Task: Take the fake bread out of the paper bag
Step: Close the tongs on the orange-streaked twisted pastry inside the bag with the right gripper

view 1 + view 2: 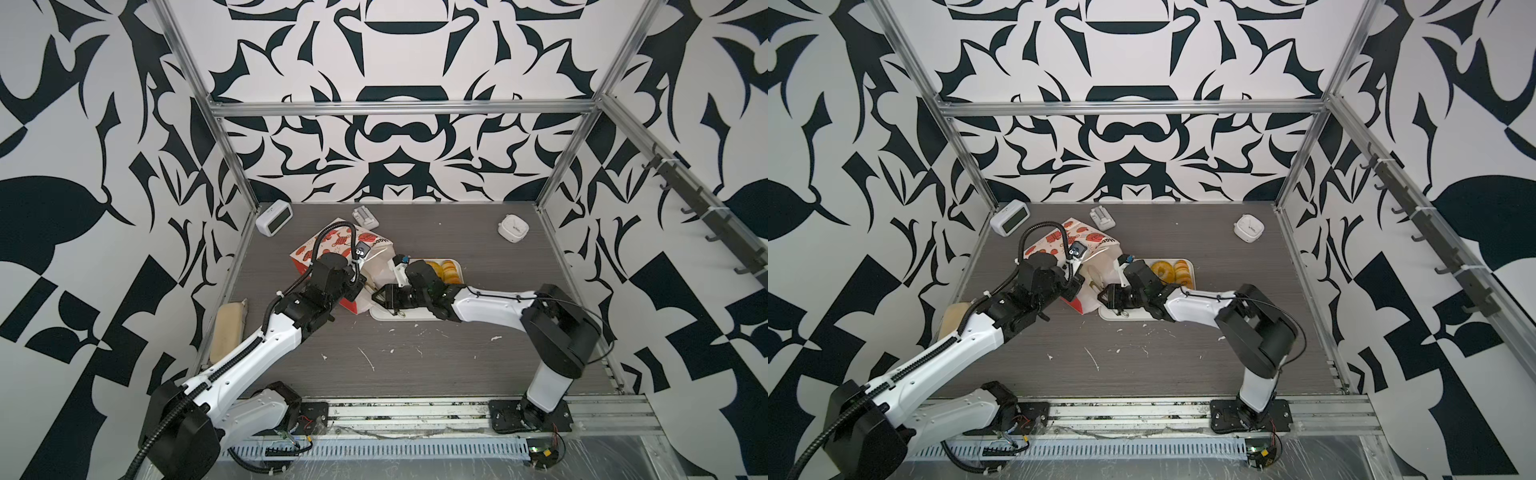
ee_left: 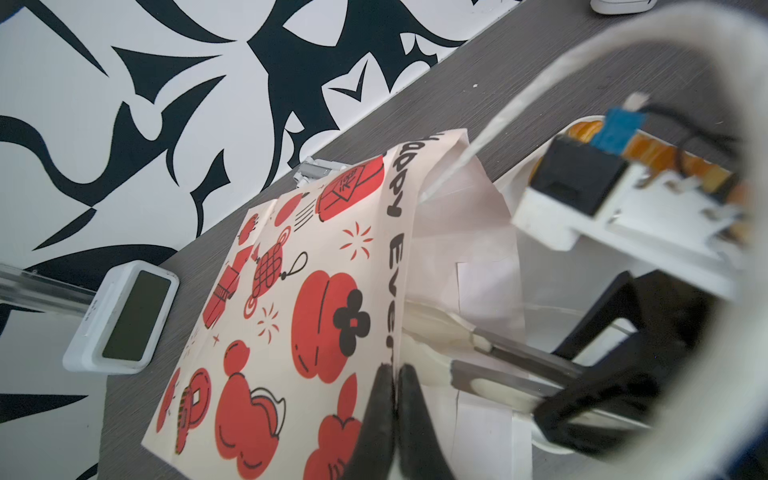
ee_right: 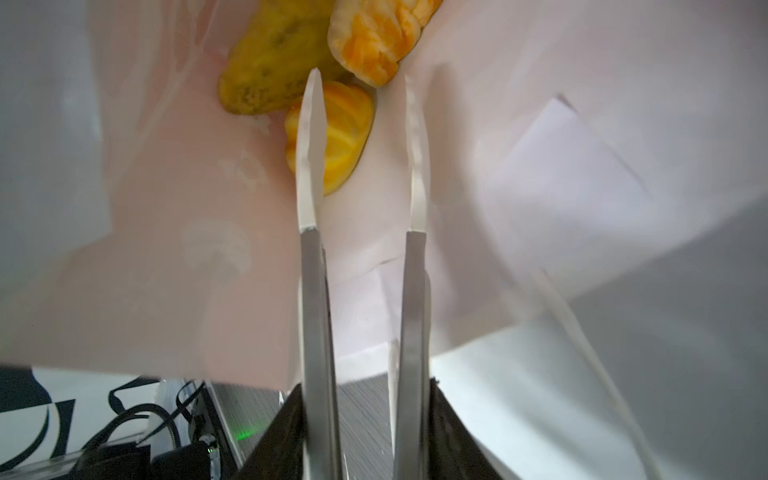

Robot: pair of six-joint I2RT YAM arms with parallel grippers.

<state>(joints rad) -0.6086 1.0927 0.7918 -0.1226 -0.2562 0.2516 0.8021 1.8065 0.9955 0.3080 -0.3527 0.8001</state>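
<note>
The paper bag [image 1: 328, 245] [image 1: 1054, 245] lies on its side, its mouth facing the white tray [image 1: 415, 318]. My left gripper [image 2: 392, 370] [image 1: 356, 277] is shut on the rim of the bag's printed upper face [image 2: 291, 311] and holds the mouth up. My right gripper [image 3: 365, 399] [image 1: 384, 296] holds metal tongs [image 3: 311, 270], which reach into the bag with their white tips apart and nothing between them. Three pieces of fake bread [image 3: 332, 133] lie deep inside, the nearest beside one tip. Two pieces of fake bread [image 1: 1162, 270] rest on the tray.
A white digital clock [image 1: 274, 216] stands at the back left, with a small white gadget [image 1: 365, 216] behind the bag. A white square box [image 1: 513, 227] sits at the back right. A beige oblong block [image 1: 226, 332] lies along the left edge.
</note>
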